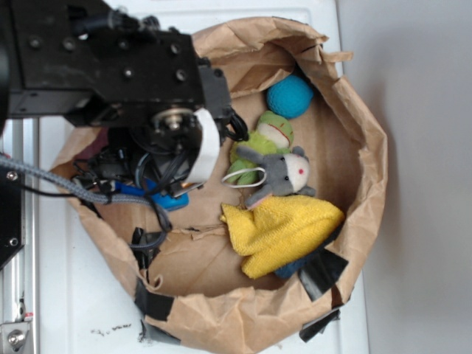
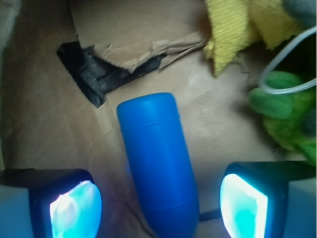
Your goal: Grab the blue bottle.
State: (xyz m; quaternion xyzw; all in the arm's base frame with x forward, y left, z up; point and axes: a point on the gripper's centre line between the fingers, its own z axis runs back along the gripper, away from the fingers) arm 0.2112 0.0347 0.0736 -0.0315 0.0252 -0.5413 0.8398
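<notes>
The blue bottle [image 2: 158, 158] lies on the brown paper floor of the bag, its body running between my two fingers in the wrist view. My gripper [image 2: 159, 206] stands open, with a gap on each side of the bottle. Its glowing pads [image 2: 75, 210] sit left and right of the bottle without touching it. In the exterior view only a small piece of the blue bottle [image 1: 172, 199] shows beneath the black arm. My gripper is visible there at the end of the arm.
A brown paper bag [image 1: 369, 147] with raised walls holds everything. Inside are a teal ball [image 1: 289, 96], a green plush [image 1: 264, 140], a grey plush [image 1: 284, 173] and a yellow cloth [image 1: 284, 228]. Black tape [image 2: 94, 74] patches a tear.
</notes>
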